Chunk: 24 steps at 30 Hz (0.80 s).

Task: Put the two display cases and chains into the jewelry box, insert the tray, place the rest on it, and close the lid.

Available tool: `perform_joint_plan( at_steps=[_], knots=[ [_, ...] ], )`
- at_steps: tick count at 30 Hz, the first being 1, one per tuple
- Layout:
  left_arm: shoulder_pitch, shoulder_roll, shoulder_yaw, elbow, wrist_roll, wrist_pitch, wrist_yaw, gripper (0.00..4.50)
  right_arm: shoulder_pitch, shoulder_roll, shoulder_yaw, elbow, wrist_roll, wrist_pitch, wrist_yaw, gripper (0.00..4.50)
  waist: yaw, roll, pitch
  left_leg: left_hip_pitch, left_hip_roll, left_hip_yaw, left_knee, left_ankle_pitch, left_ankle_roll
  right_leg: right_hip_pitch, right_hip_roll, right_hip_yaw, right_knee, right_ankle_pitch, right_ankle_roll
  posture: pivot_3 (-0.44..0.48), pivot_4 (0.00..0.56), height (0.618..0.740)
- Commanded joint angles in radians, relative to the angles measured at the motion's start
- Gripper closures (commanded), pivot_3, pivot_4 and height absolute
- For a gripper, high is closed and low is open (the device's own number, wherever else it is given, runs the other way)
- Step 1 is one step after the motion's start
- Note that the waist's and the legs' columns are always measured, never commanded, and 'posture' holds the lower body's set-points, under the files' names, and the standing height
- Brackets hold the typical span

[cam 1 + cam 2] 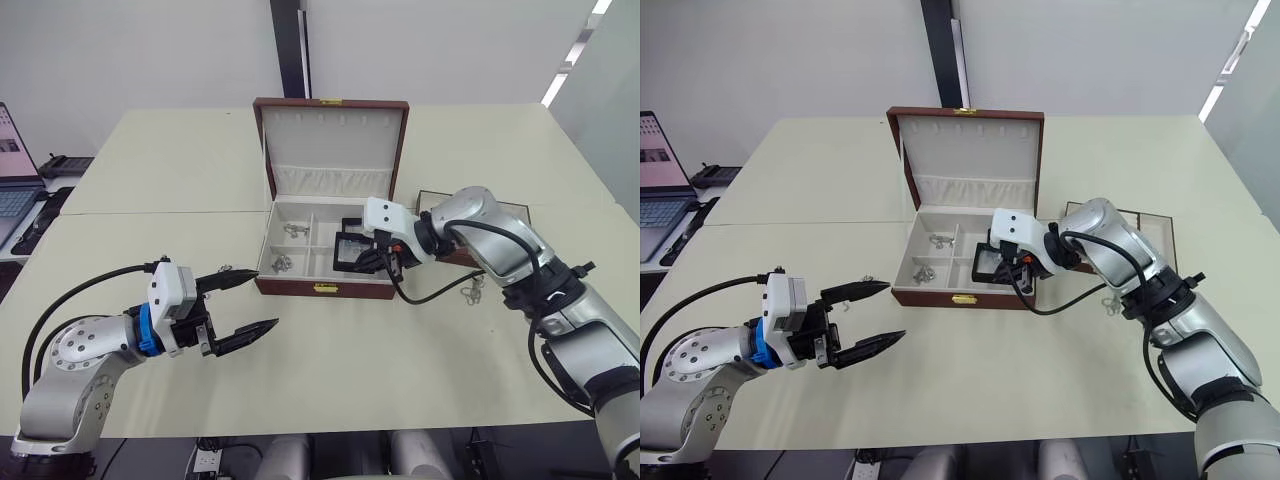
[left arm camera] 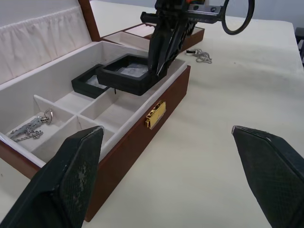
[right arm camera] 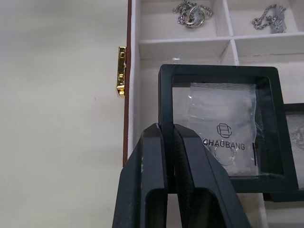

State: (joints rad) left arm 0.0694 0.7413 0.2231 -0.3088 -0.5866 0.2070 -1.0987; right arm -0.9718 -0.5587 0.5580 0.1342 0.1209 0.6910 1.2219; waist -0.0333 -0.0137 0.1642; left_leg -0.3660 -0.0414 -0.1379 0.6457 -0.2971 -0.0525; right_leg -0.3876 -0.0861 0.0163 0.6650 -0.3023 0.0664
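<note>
Progress, judged from the frames: the box (image 1: 325,288) stands open on the table (image 1: 150,170), its lid (image 1: 332,140) upright. Two chains (image 3: 192,11) already lie in the small compartments on its left side, one behind the other. One case (image 2: 90,84) rests flat in the large back right compartment. The second case (image 3: 223,126) is tilted over the front right compartment, its front frame edge pinched between the closed fingers of the right gripper (image 3: 169,135); it overlaps the first case and seems to be just short of release. The clear window shows a small printed bag inside.

Remaining work appears substantial. The tray (image 1: 1150,225) sits on the table beyond the box's right end, not yet inserted. At least one more chain (image 1: 472,290) lies on the table just beside the right forearm, near the tray. The lid is not yet shut.

Pose: the right arm reaches across from the right, elbow raised, wrist bent so the gripper points down and leftward into the box. The left gripper (image 1: 240,305) hovers low over the table near the box's front left corner, fingers spread wide, holding nothing.
</note>
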Motion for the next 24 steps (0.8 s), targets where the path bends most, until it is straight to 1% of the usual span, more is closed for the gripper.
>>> perform_joint_plan(
  at_steps=[1,15,17,19,21,24],
  knots=[
    [0.008,-0.005,0.005,-0.015,0.007,-0.027,-0.008,0.0,-0.03,0.01,-0.007,0.001,-0.018,-0.025,0.02,4.49,0.0,0.0,0.0,0.0,0.0,0.0,0.0,0.0,0.0,0.0,0.0,0.0,0.0,0.0,0.0,0.0,0.15,0.74],
    [0.025,-0.021,-0.003,0.01,0.027,-0.067,-0.039,0.0,-0.005,0.021,-0.006,0.01,-0.054,-0.045,0.059,4.49,0.0,0.0,0.0,0.0,0.0,0.0,0.0,0.0,0.0,0.0,0.0,0.0,0.0,0.0,0.0,0.0,0.15,0.74],
    [0.023,-0.024,-0.006,0.017,0.032,-0.072,-0.041,0.0,-0.013,0.023,-0.014,0.023,-0.057,-0.062,0.06,3.8,0.0,0.0,0.0,0.0,0.0,0.0,0.0,0.0,0.0,0.0,0.0,0.0,0.0,0.0,0.0,0.0,0.15,0.74],
    [0.021,-0.025,-0.008,0.022,0.035,-0.077,-0.042,0.0,-0.023,0.023,-0.022,0.034,-0.056,-0.073,0.068,3.38,0.0,0.0,0.0,0.0,0.0,0.0,0.0,0.0,0.0,0.0,0.0,0.0,0.0,0.0,0.0,0.0,0.15,0.74],
    [0.019,-0.027,-0.011,0.026,0.039,-0.081,-0.042,0.0,-0.034,0.024,-0.031,0.047,-0.056,-0.084,0.075,2.79,0.0,0.0,0.0,0.0,0.0,0.0,0.0,0.0,0.0,0.0,0.0,0.0,0.0,0.0,0.0,0.0,0.15,0.74],
    [0.017,-0.029,-0.017,0.029,0.042,-0.084,-0.04,0.0,-0.053,0.024,-0.046,0.073,-0.056,-0.102,0.082,2.02,0.0,0.0,0.0,0.0,0.0,0.0,0.0,0.0,0.0,0.0,0.0,0.0,0.0,0.0,0.0,0.0,0.15,0.74]
  ],
)
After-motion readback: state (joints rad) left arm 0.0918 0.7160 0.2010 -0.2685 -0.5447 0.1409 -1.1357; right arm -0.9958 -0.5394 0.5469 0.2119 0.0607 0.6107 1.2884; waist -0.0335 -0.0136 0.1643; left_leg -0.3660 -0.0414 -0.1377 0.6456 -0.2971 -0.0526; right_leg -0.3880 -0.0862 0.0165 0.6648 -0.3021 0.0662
